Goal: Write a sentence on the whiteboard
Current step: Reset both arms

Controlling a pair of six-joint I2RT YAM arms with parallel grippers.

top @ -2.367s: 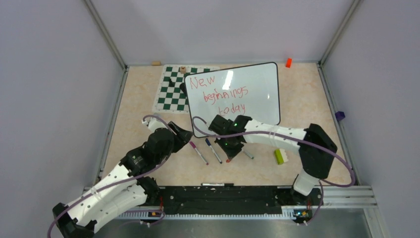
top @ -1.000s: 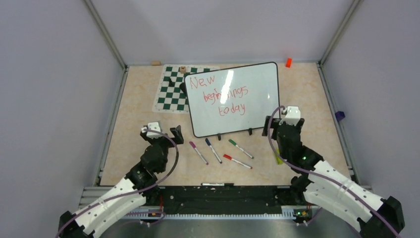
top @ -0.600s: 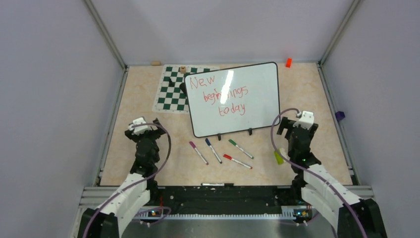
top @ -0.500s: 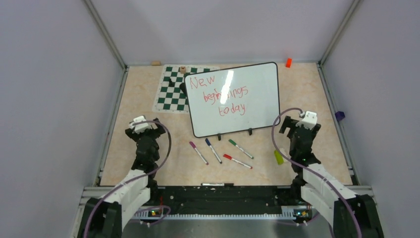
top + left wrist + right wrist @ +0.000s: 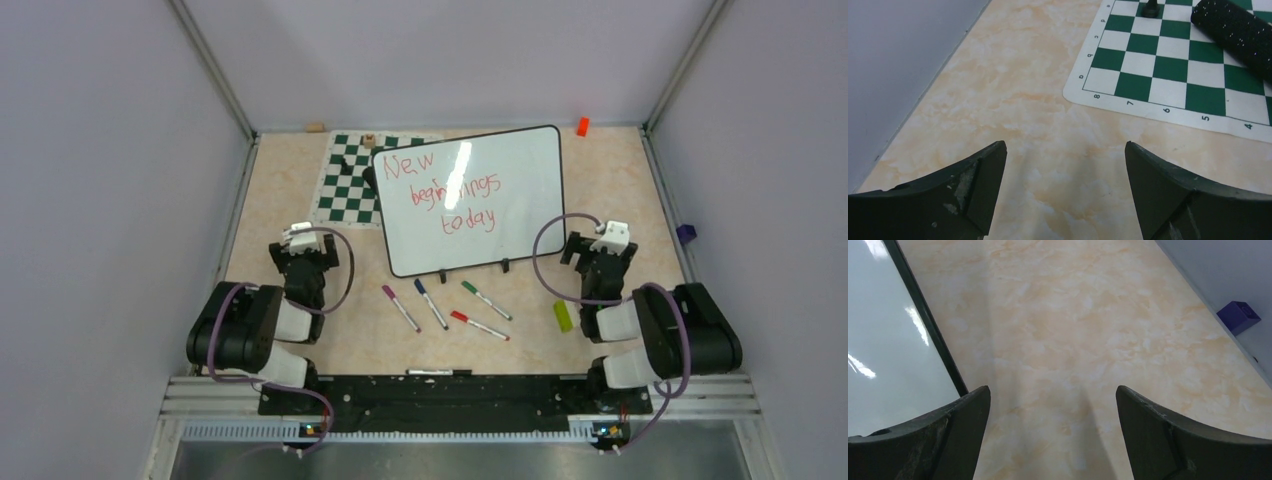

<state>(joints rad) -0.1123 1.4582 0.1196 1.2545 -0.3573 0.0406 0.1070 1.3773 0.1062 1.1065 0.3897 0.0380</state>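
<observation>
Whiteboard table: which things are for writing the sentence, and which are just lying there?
For the job: whiteboard, red sentence, red marker (likely the pen used).
Just lying about: chessboard mat, green marker, blue marker, purple marker, yellow-green block, orange block, purple block.

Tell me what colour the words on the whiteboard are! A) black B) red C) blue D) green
B: the sentence on the whiteboard is handwritten in red marker, three lines reading "New beginnings today".
</observation>
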